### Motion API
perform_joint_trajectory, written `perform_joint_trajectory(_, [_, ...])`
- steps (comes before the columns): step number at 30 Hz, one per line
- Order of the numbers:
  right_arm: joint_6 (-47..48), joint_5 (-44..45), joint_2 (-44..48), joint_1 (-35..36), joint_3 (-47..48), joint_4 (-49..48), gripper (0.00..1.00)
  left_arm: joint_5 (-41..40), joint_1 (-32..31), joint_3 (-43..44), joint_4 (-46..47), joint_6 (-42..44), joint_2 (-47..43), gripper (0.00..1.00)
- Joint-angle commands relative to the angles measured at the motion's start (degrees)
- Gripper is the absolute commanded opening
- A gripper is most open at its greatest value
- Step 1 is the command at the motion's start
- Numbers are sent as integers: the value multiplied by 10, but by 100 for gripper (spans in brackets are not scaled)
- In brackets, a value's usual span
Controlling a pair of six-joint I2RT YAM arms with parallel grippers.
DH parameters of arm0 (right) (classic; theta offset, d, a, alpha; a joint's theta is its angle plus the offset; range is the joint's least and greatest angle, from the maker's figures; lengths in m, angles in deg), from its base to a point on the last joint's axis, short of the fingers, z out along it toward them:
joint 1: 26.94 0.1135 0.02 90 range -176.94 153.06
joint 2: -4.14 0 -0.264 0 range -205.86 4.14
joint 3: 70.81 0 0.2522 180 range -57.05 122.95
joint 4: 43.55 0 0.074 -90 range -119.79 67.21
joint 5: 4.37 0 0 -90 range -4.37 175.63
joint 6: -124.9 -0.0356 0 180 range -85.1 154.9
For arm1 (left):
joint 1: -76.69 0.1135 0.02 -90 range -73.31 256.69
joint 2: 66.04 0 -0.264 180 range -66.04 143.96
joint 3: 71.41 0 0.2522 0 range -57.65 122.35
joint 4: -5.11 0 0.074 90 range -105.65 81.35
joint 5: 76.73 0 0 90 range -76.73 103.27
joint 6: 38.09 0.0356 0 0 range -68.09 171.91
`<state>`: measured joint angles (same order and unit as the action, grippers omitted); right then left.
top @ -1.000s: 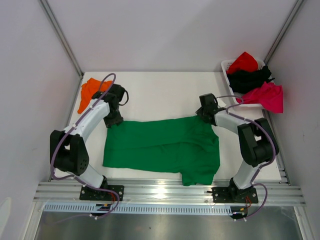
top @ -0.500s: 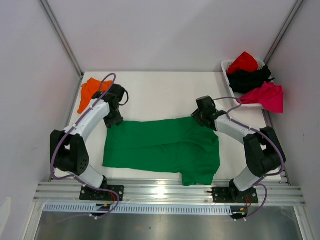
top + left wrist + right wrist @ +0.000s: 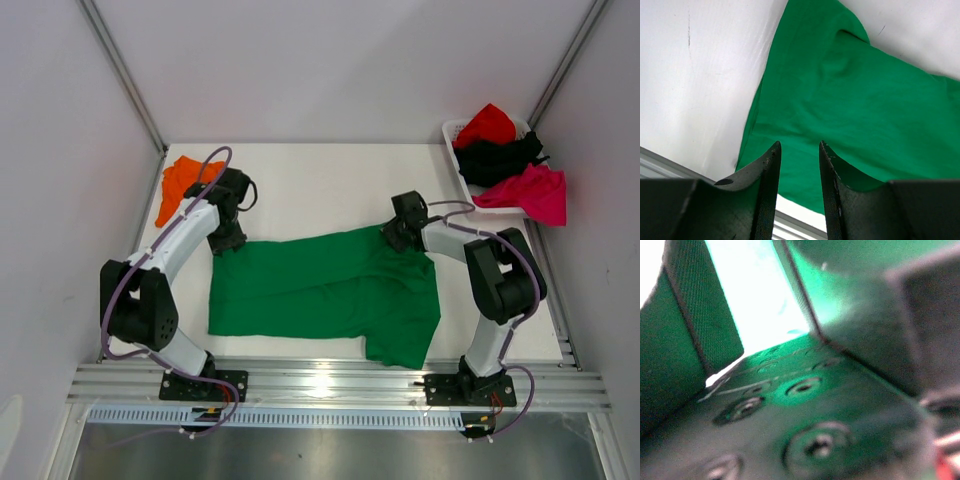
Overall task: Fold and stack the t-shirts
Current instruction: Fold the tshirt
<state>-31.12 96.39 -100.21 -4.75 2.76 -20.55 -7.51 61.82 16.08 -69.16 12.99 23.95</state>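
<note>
- Green shirt [image 3: 320, 290] is lying flat on the tabletop [image 3: 320, 190], with left tool [image 3: 228, 243] and right tool [image 3: 391, 237] at its far corners.
- I cannot tell whether right tool is clenching cloth.
- When folding, be lifting both corners level.

Blurred close-up of right gripper [image 3: 757, 290]

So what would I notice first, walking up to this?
The bright green t-shirt spread out in the middle of the white table, with the left arm and right arm each reaching its jaws to a far corner of it. Next, the white basket at the far right heaped with a red t-shirt, a black t-shirt and a magenta t-shirt, and an orange t-shirt crumpled at the far left.
</note>
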Motion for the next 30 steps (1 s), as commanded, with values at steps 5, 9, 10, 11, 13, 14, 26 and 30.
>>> perform_joint_trajectory(5, [5, -30, -62, -17, 10, 24, 41, -14, -4, 16, 2, 12, -19, 40])
perform_joint_trajectory(9, [18, -28, -74, -29, 37, 36, 40, -11, -4, 17, 1, 12, -21, 39])
perform_joint_trajectory(10, [20, -27, -76, -30, 43, 40, 40, -11, -4, 17, 1, 12, -21, 40])
perform_joint_trajectory(11, [21, -28, -78, -33, 46, 41, 41, -11, -4, 16, 1, 12, -22, 39])
perform_joint_trajectory(13, [26, -22, -81, -39, 58, 46, 40, -11, -4, 17, 0, 12, -22, 39])
perform_joint_trajectory(14, [27, -20, -84, -41, 63, 47, 40, -11, -4, 17, 1, 12, -22, 39])
perform_joint_trajectory(26, [47, -19, -74, -71, 67, 44, 39, 19, -4, 5, 15, 11, -13, 39])
perform_joint_trajectory(30, [70, 3, -17, -51, 41, 11, 40, 65, -4, 5, 37, 19, -4, 39])
